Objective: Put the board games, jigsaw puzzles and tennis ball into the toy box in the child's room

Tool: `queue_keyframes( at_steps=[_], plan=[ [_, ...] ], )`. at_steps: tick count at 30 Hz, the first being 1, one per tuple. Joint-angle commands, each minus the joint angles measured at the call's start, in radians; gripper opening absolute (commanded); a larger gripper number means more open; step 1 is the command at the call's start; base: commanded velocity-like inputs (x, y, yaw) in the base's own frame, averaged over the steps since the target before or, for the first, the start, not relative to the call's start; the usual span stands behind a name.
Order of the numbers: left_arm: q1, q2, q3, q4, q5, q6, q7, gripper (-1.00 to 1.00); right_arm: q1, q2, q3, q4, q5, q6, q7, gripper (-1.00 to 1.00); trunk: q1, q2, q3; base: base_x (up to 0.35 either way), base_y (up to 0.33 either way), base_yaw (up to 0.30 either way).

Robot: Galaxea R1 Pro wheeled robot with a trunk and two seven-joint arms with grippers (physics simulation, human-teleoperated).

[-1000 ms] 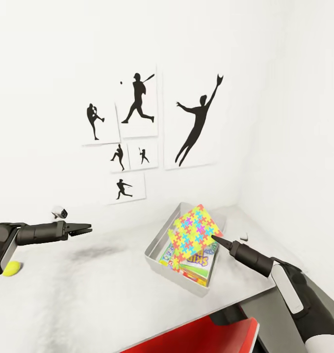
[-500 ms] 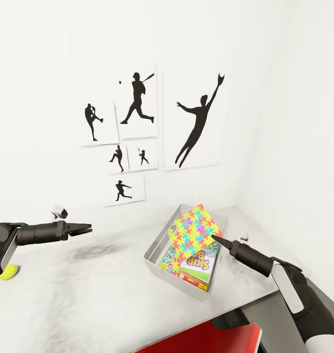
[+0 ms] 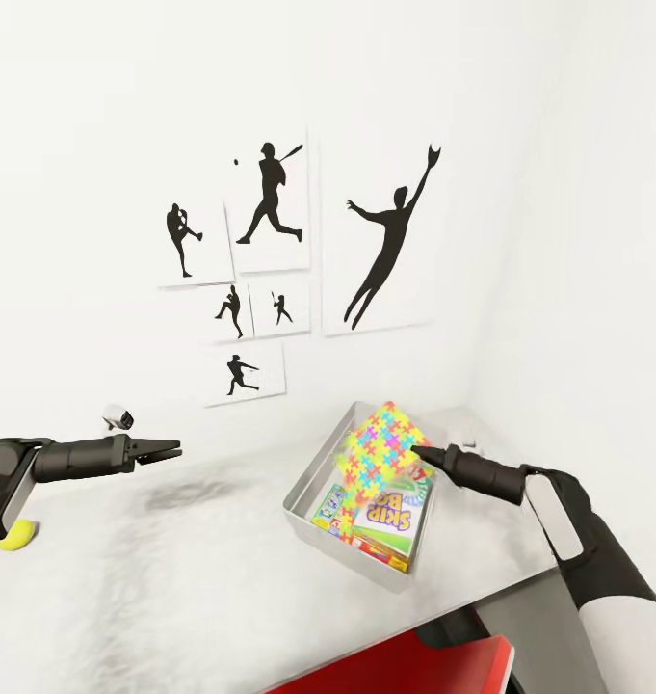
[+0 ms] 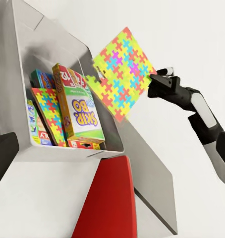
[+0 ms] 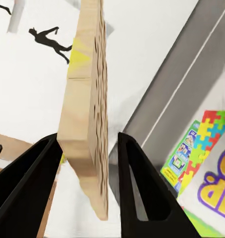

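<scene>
My right gripper [image 3: 419,451] [image 4: 154,79] [image 5: 87,141] is shut on the edge of a jigsaw puzzle [image 3: 383,443] [image 4: 123,72] [image 5: 87,99]. It holds the puzzle tilted in the air over the far end of the grey toy box [image 3: 306,487] [image 4: 23,74]. Inside the box lie a green-and-white Skip-Bo board game [image 3: 390,506] [image 4: 83,114], a second jigsaw puzzle [image 4: 48,116] [image 5: 209,134], a red game [image 4: 68,74] and a blue one [image 4: 40,79]. The yellow tennis ball [image 3: 17,535] rests on the table [image 3: 173,578] at far left, half behind my left arm. My left gripper [image 3: 169,447] hovers open above the table, empty.
The table runs into a white corner; the wall behind it carries black baseball-player pictures [image 3: 270,202]. A small white object [image 3: 118,417] stands at the table's back left. A red piece of furniture [image 3: 395,665] [image 4: 110,198] sits below the table's near edge.
The right gripper has moved up and toward the wall with the puzzle, which has turned more edge-on over the box. The left arm stayed put; the camera shifted slightly earlier.
</scene>
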Motion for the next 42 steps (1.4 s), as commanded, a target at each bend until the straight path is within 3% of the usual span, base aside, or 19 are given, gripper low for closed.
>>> queue_keyframes(
  at_steps=[1,3,6,10,13,19,24,33,42],
  plan=[
    [-0.001,0.0,0.0,0.0,0.0,0.011,-0.004,1.0,-0.021,0.0,-0.001,0.013,0.0,0.017,-0.016,-1.0,0.001,-0.002,-0.002,0.0,0.0,0.0],
    [-0.001,0.0,0.0,0.0,-0.001,0.01,-0.004,1.0,-0.097,0.0,-0.001,0.096,0.0,0.063,-0.075,-1.0,0.001,-0.002,-0.002,0.0,0.0,0.0],
    [-0.001,0.0,0.0,0.0,0.0,0.009,-0.004,1.0,-0.176,-0.003,0.001,0.221,0.005,0.109,-0.107,-1.0,0.001,-0.002,-0.002,0.0,0.0,0.0],
    [-0.001,-0.001,0.0,0.0,-0.001,0.009,-0.004,1.0,-0.218,-0.012,0.004,0.318,0.008,0.121,-0.118,-1.0,0.001,-0.002,-0.002,0.0,0.0,0.0],
    [-0.001,-0.003,0.0,0.0,-0.003,0.009,-0.004,1.0,-0.226,-0.015,0.007,0.338,0.007,0.121,-0.118,-1.0,0.001,-0.002,-0.002,0.0,0.0,0.0],
    [-0.001,-0.004,0.0,0.0,-0.003,0.009,-0.004,1.0,-0.23,-0.017,0.071,0.352,0.006,0.121,-0.116,-1.0,0.001,-0.002,-0.002,0.0,0.0,0.0],
    [-0.001,-0.006,-0.001,0.0,-0.005,0.008,-0.004,1.0,-0.236,-0.018,0.085,0.387,0.011,0.121,-0.116,-1.0,0.001,-0.002,-0.002,0.0,0.0,0.0],
    [-0.001,-0.006,-0.002,0.001,-0.006,0.008,-0.004,1.0,-0.257,-0.017,0.097,0.455,0.104,0.121,-0.112,-1.0,0.001,-0.002,-0.002,0.0,0.0,0.0],
    [-0.001,-0.006,-0.002,0.001,-0.007,0.008,-0.004,1.0,-0.259,-0.014,0.099,0.462,0.12,0.121,-0.111,-1.0,0.001,-0.002,-0.002,0.0,0.0,0.0]
  ],
)
